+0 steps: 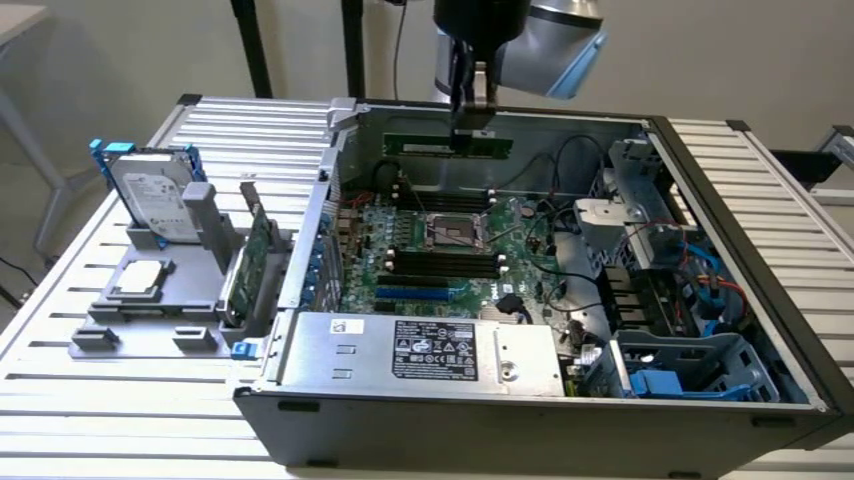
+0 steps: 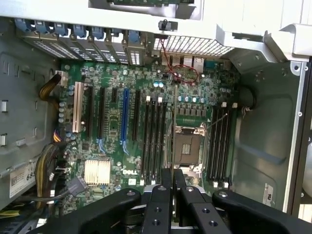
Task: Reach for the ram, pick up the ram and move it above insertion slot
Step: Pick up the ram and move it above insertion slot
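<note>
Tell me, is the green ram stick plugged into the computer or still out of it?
Out. The gripper holds the ram in the air above the motherboard, not in a slot.

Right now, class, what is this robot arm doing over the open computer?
The arm's gripper is shut on the ram, a thin green stick, and holds it in the air over the open computer case. The motherboard lies below it, with its long memory slots beside the processor socket. The stick is not seated in any slot.

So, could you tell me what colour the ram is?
Green, clearest in the exterior view: the ram.
</note>
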You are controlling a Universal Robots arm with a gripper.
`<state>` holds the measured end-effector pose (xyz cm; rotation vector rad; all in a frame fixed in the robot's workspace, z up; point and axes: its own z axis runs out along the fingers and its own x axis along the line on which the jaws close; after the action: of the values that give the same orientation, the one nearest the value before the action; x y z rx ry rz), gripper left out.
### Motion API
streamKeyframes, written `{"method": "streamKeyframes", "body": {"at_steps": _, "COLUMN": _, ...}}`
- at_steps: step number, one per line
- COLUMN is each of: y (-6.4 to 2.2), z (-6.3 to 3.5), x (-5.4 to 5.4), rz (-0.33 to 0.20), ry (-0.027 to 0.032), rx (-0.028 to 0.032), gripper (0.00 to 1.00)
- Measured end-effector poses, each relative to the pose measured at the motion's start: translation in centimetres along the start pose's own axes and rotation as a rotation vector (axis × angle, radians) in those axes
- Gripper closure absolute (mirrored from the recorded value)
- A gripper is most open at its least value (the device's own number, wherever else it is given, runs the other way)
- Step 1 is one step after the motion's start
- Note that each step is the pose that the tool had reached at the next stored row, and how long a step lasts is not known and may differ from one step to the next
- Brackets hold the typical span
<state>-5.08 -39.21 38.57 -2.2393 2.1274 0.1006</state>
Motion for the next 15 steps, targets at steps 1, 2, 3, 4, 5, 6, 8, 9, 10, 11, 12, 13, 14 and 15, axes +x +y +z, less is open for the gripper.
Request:
{"method": "streamKeyframes", "body": {"at_steps": 1, "y": -0.04, "z": 0.07, "x": -0.06, "rz": 0.001, "ry": 0.0000, "rx": 0.0001, "gripper": 0.87}}
{"method": "streamKeyframes", "body": {"at_steps": 2, "y": -0.06, "z": 0.14, "x": -0.14, "rz": 0.003, "ry": 0.0000, "rx": 0.0003, "gripper": 0.87}}
{"method": "streamKeyframes", "body": {"at_steps": 3, "y": -0.07, "z": 0.21, "x": -0.20, "rz": 0.004, "ry": -0.0001, "rx": 0.0005, "gripper": 0.87}}
{"method": "streamKeyframes", "body": {"at_steps": 4, "y": -0.08, "z": 0.29, "x": -0.26, "rz": 0.006, "ry": -0.0001, "rx": 0.0007, "gripper": 0.87}}
{"method": "streamKeyframes", "body": {"at_steps": 5, "y": -0.09, "z": 0.36, "x": -0.31, "rz": 0.009, "ry": -0.0001, "rx": 0.0009, "gripper": 0.87}}
{"method": "streamKeyframes", "body": {"at_steps": 6, "y": -0.09, "z": 0.43, "x": -0.36, "rz": 0.011, "ry": 0.0000, "rx": 0.0011, "gripper": 0.87}}
{"method": "streamKeyframes", "body": {"at_steps": 8, "y": -0.10, "z": 0.56, "x": -0.46, "rz": 0.016, "ry": -0.0001, "rx": 0.0017, "gripper": 0.87}}
{"method": "streamKeyframes", "body": {"at_steps": 9, "y": -0.11, "z": 0.63, "x": -0.52, "rz": 0.018, "ry": -0.0002, "rx": 0.0020, "gripper": 0.87}}
{"method": "streamKeyframes", "body": {"at_steps": 10, "y": -0.12, "z": 0.70, "x": -0.56, "rz": 0.020, "ry": -0.0002, "rx": 0.0023, "gripper": 0.87}}
{"method": "streamKeyframes", "body": {"at_steps": 11, "y": -0.13, "z": 0.76, "x": -0.61, "rz": 0.023, "ry": -0.0002, "rx": 0.0026, "gripper": 0.87}}
{"method": "streamKeyframes", "body": {"at_steps": 12, "y": -0.13, "z": 0.83, "x": -0.66, "rz": 0.026, "ry": -0.0002, "rx": 0.0028, "gripper": 0.87}}
{"method": "streamKeyframes", "body": {"at_steps": 13, "y": -0.14, "z": 0.89, "x": -0.71, "rz": 0.028, "ry": -0.0002, "rx": 0.0031, "gripper": 0.87}}
{"method": "streamKeyframes", "body": {"at_steps": 14, "y": -0.15, "z": 0.96, "x": -0.77, "rz": 0.030, "ry": -0.0002, "rx": 0.0034, "gripper": 0.87}}
{"method": "streamKeyframes", "body": {"at_steps": 15, "y": -0.16, "z": 1.02, "x": -0.82, "rz": 0.032, "ry": -0.0003, "rx": 0.0037, "gripper": 0.87}}
